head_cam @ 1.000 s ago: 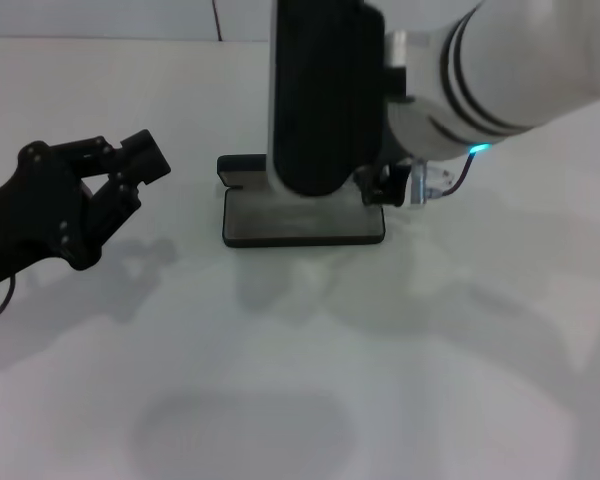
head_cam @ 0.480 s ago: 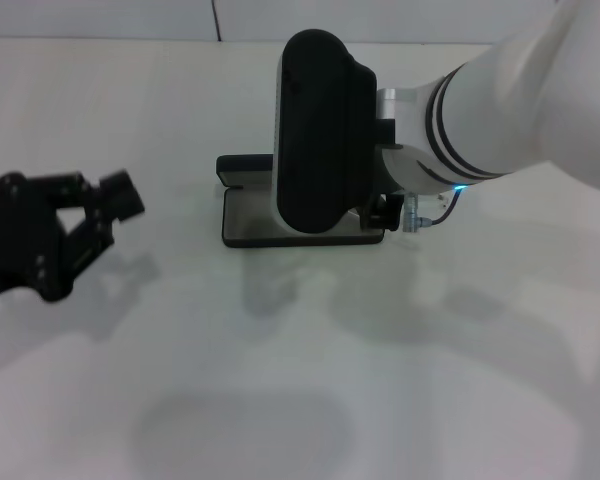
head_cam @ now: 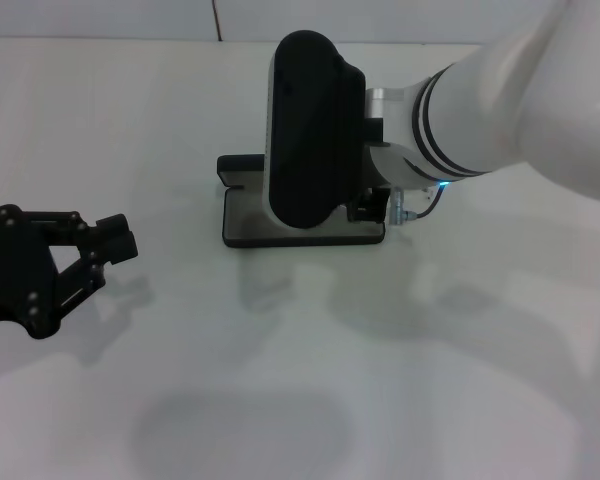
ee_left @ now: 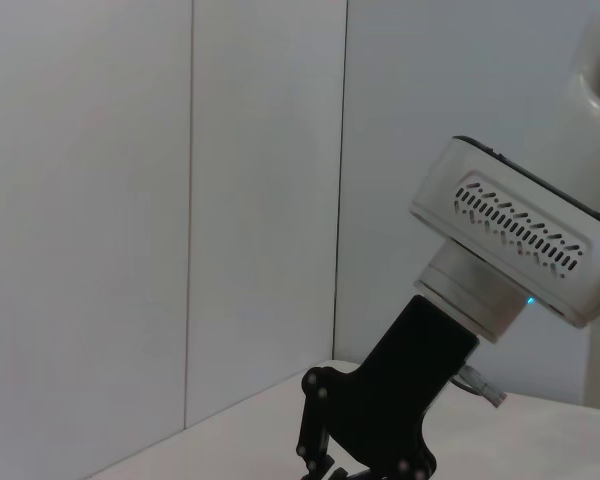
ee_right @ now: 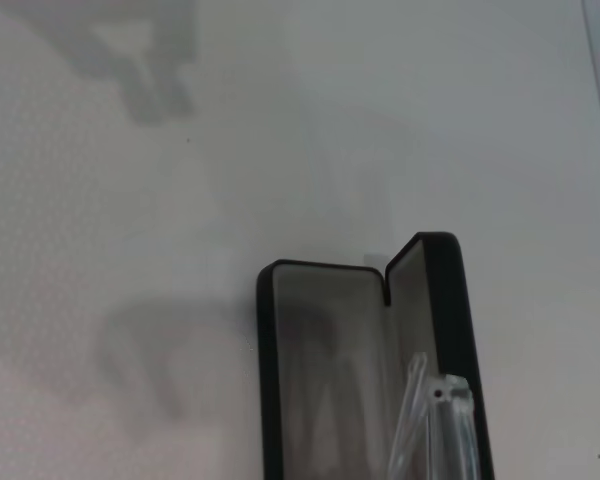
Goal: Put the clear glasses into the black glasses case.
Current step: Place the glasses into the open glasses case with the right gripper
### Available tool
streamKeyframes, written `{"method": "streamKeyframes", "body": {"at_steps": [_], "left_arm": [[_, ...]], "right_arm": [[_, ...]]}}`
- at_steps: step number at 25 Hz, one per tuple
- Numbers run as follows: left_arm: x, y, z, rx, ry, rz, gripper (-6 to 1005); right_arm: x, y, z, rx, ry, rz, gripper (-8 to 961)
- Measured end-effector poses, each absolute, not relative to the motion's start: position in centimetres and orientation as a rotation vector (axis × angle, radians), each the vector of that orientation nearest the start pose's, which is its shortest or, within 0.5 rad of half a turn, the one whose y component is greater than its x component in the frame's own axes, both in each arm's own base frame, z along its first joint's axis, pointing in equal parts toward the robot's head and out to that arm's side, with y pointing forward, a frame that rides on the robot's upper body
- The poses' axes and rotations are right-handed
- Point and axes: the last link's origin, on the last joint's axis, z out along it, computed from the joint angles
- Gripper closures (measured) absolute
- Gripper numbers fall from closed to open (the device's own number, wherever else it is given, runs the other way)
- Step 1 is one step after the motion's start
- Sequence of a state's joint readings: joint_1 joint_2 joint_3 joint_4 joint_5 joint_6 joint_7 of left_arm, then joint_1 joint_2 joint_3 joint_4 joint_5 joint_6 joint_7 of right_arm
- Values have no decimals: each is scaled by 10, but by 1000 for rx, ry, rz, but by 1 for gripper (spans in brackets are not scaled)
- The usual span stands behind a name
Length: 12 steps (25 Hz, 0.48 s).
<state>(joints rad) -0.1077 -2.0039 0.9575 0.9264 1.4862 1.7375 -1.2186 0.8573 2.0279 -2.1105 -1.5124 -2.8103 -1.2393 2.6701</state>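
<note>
The black glasses case (head_cam: 245, 218) lies open at the table's middle, grey lining up, its lid (head_cam: 236, 171) folded back behind it. My right gripper (head_cam: 378, 209) hangs over the case's right end, mostly hidden by my own black wrist housing. It is shut on the clear glasses (head_cam: 400, 206). In the right wrist view the clear glasses (ee_right: 438, 420) hover over the case (ee_right: 315, 350) by its hinge side, with a thin temple arm slanting down. My left gripper (head_cam: 120, 238) sits apart at the left with its fingertips together and nothing in it.
The white tabletop (head_cam: 280, 380) carries only shadows around the case. A pale wall seam (head_cam: 216, 20) runs along the back. The left wrist view shows the right arm's white wrist (ee_left: 510, 240) against wall panels.
My left gripper has drawn back toward the table's front left. The right arm has sunk and shifted slightly left, bringing the glasses closer over the case's right end.
</note>
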Motion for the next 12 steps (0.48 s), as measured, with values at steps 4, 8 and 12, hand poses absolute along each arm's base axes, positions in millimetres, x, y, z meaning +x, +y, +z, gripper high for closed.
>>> {"method": "streamKeyframes", "body": {"at_steps": [4,8,12], "left_arm": [[-292,240,67,-2562,-321,-912,871],[-295,236,74,-2545,-322,-916,871],[-299,232,80,-2535,-326,-910,871]], "right_arm": [[43,343,-88,-2524,-359,-611,884],[41,345,-89,-2521,-369,-598,884],[40,348,-95,-2516,-394,-587,883]]}}
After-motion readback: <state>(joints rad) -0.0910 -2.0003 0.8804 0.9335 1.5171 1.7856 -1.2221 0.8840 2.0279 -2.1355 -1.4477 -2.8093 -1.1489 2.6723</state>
